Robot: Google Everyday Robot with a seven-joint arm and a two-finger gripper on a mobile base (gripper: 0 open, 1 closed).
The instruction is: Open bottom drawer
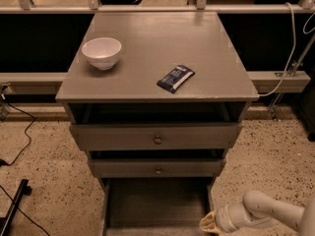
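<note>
The bottom drawer of the grey cabinet stands pulled out toward me, and I look down into its empty inside. Its front lies at the bottom edge of the view, and its knob does not show. My gripper, with a yellowish tip, sits low at the drawer's right front corner, beside its right wall. The white arm reaches in from the lower right. The medium drawer and the wide top drawer above it are each pulled out slightly.
On the cabinet top stand a white bowl at the left and a dark blue packet near the front middle. Black cables lie on the speckled floor at the left. A rail and a white cable run behind on the right.
</note>
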